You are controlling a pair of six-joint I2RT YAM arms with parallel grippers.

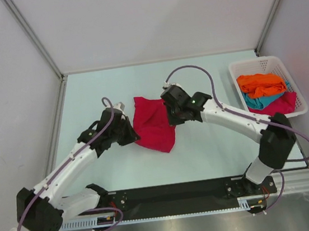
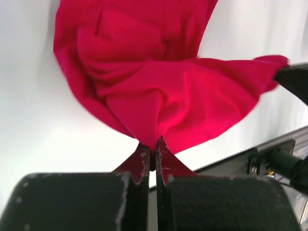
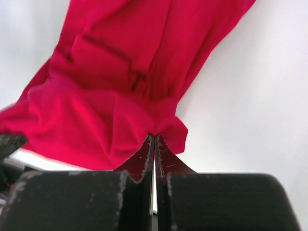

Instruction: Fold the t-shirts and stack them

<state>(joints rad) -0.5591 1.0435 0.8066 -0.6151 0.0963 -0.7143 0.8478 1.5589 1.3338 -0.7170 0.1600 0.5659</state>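
Observation:
A crimson red t-shirt [image 1: 153, 124] hangs bunched between my two grippers over the middle of the table. My left gripper [image 1: 131, 125] is shut on its left edge, the cloth [image 2: 159, 82] pinched at the fingertips [image 2: 143, 159]. My right gripper [image 1: 170, 116] is shut on its right edge, where the red fabric [image 3: 110, 91] folds into the closed fingertips [image 3: 162, 154]. An orange t-shirt [image 1: 260, 84] and a teal t-shirt [image 1: 261, 101] lie crumpled in the basket at the right, with another red garment [image 1: 285, 103] under them.
The white slatted basket [image 1: 293, 84] stands at the table's far right edge. A black rail [image 1: 175, 194] runs along the near edge between the arm bases. Grey walls enclose the pale table [image 1: 100, 88] on three sides.

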